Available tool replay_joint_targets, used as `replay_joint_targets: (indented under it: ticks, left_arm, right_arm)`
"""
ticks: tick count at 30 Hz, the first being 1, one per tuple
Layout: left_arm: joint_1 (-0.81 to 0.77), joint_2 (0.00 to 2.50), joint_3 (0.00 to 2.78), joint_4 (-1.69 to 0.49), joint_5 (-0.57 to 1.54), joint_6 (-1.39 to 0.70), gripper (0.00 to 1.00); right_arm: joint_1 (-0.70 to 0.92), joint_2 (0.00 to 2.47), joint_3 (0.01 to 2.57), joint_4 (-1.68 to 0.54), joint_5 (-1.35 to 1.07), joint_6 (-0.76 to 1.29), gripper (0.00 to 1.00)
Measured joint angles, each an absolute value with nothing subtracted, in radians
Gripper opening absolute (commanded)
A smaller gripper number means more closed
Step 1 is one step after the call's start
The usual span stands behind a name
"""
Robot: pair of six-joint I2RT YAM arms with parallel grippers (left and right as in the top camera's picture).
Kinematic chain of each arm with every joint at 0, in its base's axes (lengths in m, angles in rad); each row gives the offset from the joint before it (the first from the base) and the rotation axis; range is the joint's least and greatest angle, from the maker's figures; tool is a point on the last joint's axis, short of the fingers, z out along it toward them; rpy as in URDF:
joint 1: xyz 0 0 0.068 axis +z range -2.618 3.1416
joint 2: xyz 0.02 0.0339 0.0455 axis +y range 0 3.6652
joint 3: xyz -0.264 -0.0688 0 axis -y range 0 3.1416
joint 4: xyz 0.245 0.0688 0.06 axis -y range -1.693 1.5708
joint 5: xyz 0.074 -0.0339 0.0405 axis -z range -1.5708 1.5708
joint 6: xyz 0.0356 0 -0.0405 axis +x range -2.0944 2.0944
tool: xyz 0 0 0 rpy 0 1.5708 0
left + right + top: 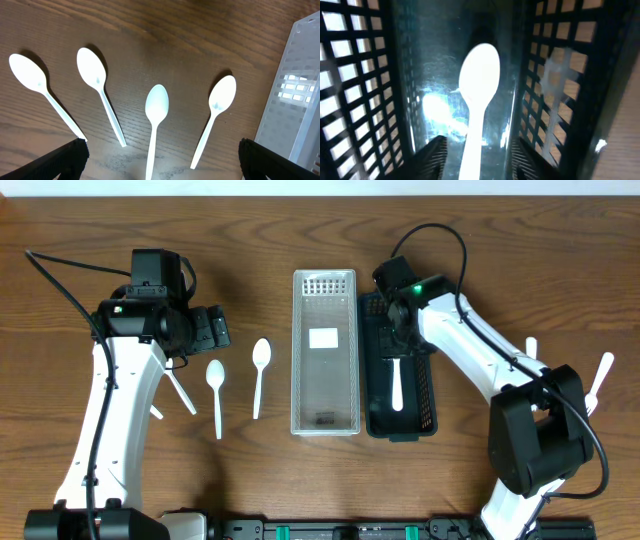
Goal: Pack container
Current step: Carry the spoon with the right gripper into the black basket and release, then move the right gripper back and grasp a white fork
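Observation:
A black mesh basket (428, 395) lies right of a clear plastic container (325, 395). One white spoon (397, 383) lies in the black basket. My right gripper (398, 340) is low inside the basket's far end, open, its fingers (479, 157) either side of the spoon's handle (479, 75) with gaps. My left gripper (213, 330) is open and empty above several white spoons on the table (216, 392) (260, 373). The left wrist view shows those spoons (156, 112) (220, 102) (95, 75) (30, 75) ahead of the wide-open fingers (160, 167).
The clear container (300, 90) is empty apart from a white label on its floor. Two white forks (599, 380) (531, 348) lie at the far right, beside the right arm's base. The table is brown wood.

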State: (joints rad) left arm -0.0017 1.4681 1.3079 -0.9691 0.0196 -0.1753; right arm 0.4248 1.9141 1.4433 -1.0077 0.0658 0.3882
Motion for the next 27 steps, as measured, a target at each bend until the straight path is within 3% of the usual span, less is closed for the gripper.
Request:
replay_joint_targets:
  ticks: [7, 14, 17, 19, 22, 27]
  left_arm:
    - [-0.002, 1.468, 1.308, -0.97, 0.02, -0.175, 0.98]
    - [-0.002, 1.468, 1.308, -0.969, 0.02, -0.175, 0.98]
    - [-0.002, 1.468, 1.308, -0.969, 0.02, -0.175, 0.98]
    - [-0.002, 1.468, 1.308, -0.969, 0.019, -0.175, 0.98]
    - [-0.002, 1.468, 1.308, -0.969, 0.02, -0.175, 0.98]
    - [-0.002, 1.468, 1.308, -0.969, 0.02, -0.175, 0.98]
  right_arm:
    - [0.379, 1.856, 1.693, -1.158, 0.071, 0.373, 0.47]
    - [0.039, 1.604, 1.789, -1.253, 0.092, 0.328, 0.5]
    - [-0.125, 1.583, 1.774, -1.302, 0.102, 0.298, 0.6]
    - [-0.207, 1.591, 1.718, -1.297, 0.105, 0.273, 0.75]
    - [-0.289, 1.61, 1.576, -1.24, 0.105, 0.23, 0.89]
    - [-0.342, 1.626, 1.309, -1.067, 0.104, 0.167, 0.95]
